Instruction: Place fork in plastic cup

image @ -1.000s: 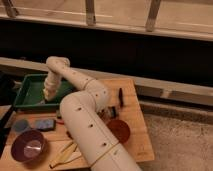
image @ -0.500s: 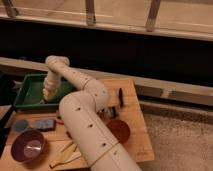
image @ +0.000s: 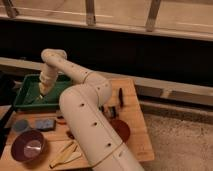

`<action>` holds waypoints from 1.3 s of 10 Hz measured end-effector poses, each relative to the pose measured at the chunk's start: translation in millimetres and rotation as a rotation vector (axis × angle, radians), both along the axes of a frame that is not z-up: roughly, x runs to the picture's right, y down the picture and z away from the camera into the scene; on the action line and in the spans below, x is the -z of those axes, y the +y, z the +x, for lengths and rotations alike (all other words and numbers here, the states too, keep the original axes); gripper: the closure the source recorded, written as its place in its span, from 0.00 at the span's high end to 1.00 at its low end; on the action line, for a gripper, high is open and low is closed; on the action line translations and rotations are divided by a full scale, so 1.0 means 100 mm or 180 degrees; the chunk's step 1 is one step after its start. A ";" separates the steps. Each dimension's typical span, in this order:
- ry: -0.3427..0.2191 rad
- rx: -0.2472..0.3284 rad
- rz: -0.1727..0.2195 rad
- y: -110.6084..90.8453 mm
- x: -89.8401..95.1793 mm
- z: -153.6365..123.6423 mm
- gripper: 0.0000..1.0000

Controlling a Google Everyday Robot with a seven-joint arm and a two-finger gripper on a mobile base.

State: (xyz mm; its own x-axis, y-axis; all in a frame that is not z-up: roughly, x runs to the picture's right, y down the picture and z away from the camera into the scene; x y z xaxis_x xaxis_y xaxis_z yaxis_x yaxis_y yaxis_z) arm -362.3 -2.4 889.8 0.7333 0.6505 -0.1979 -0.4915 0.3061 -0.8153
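My gripper [image: 43, 90] reaches down into the green tray [image: 25, 102] at the table's back left, with the white arm [image: 85, 100] stretching to it from the front. I cannot make out the fork; only a faint pale glint shows in the tray just under the gripper. The small blue-grey plastic cup [image: 21, 125] stands upright on the table in front of the tray, left of the arm and apart from the gripper.
A purple bowl [image: 29, 146] sits at the front left. A yellow banana lies beside it. A blue-grey block [image: 45, 123] is next to the cup. An orange cup [image: 121, 129] and a black-handled tool [image: 120, 96] are right of the arm.
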 end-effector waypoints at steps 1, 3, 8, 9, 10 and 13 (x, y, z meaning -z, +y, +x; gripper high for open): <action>-0.0014 -0.0015 0.0038 -0.05 0.04 0.01 0.00; -0.0047 -0.0045 0.0143 -0.22 0.21 0.04 0.00; -0.0193 -0.0196 0.0365 -0.55 0.57 0.13 0.00; -0.0261 -0.0210 0.0426 -0.64 0.69 0.11 0.00; -0.0305 -0.0208 0.0462 -0.67 0.76 0.09 0.00; -0.0435 -0.0178 0.0567 -0.76 0.96 0.03 0.00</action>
State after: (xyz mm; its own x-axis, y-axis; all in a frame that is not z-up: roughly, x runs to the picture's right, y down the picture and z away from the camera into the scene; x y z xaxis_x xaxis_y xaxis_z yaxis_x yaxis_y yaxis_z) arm -358.9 -78.1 794.2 0.7072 0.7066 0.0224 -0.4006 0.4266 -0.8109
